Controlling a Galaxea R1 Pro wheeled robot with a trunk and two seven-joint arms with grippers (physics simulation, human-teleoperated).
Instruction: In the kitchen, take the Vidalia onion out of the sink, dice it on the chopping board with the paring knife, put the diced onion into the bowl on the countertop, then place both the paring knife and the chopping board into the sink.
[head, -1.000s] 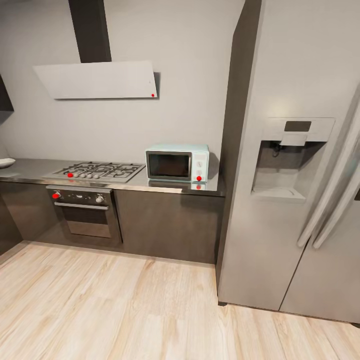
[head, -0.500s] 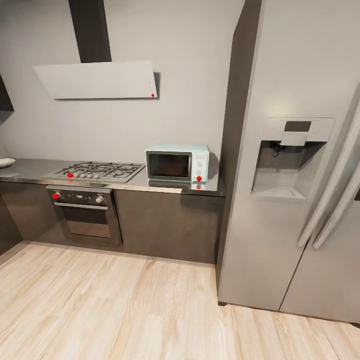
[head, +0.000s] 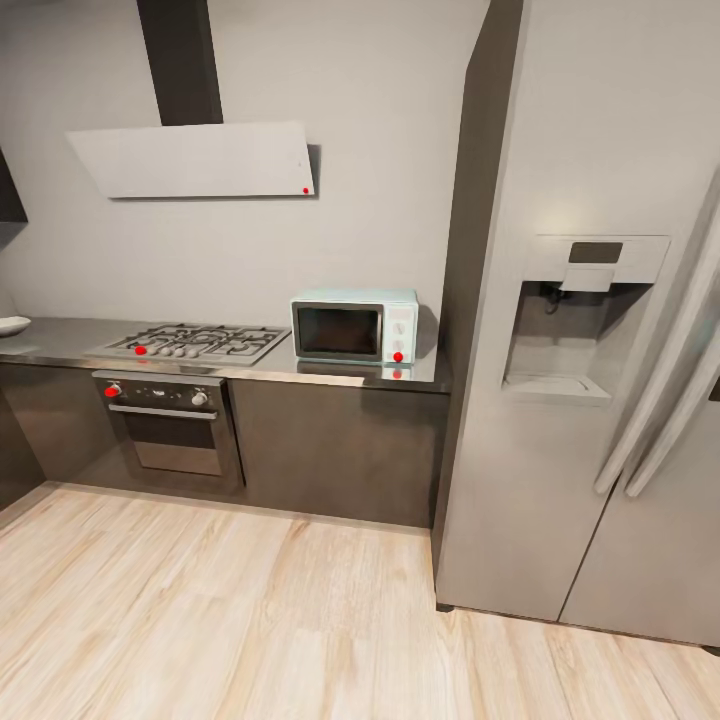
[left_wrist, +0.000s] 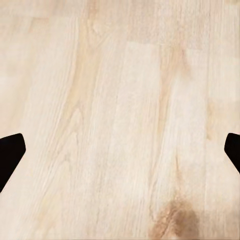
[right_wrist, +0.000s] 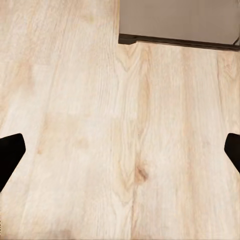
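My left fingers (left_wrist: 11, 155) and right fingers (right_wrist: 11, 154) hung spread wide and empty over the pale wood floor (head: 250, 620), pointed down, I judged, because I was only travelling. Beyond stood the oven (head: 172, 425), the surface (head: 330, 375) with its stove (head: 195, 343) and microwave (head: 355, 325), and the fridge (head: 590, 300) alongside. A white dish, probably the bowl (head: 12, 325), sat at the surface's left edge. Onion, board, knife and sink lay elsewhere.

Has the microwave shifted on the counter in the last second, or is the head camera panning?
No. The microwave sits in the same spot beside the gas hob and the fridge as before; the whole head view is unchanged too.
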